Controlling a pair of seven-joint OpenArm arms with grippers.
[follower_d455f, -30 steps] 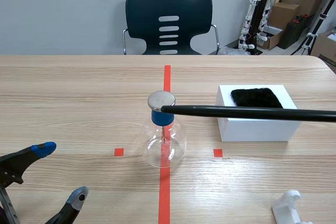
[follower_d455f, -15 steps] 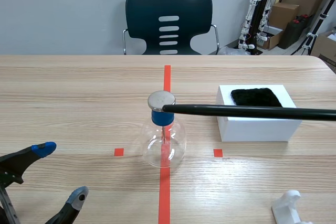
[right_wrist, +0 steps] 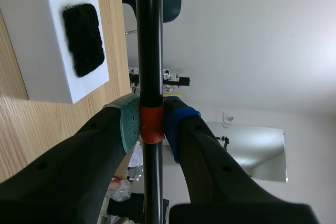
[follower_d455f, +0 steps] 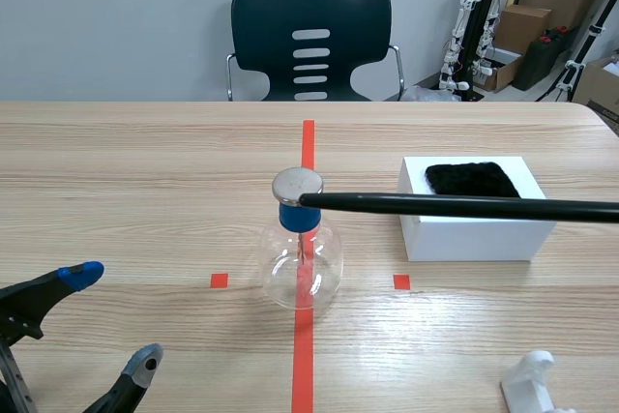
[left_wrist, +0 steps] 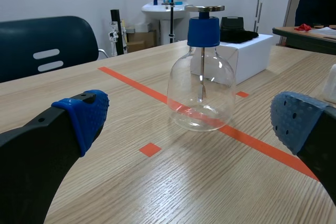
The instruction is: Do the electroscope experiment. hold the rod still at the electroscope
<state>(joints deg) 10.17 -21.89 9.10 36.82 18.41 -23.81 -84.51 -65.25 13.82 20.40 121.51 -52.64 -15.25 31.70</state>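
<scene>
Nothing has shifted: left end effector (follower_d455f: 114,318) sits low, fingers apart and empty; the electroscope (follower_d455f: 301,249) stands mid-table (follower_d455f: 145,162), rod (follower_d455f: 435,205) tip at its cap; right end effector (right_wrist: 152,121) clamps the rod, so only steady holding looks left

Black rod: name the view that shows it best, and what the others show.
Scene view: the rod runs from the right edge to its tip at the metal cap of the electroscope. Right wrist view shows a long stretch from top to bottom of the picture, clamped between the fingers of the right gripper. Left wrist view shows no clear rod.
</scene>
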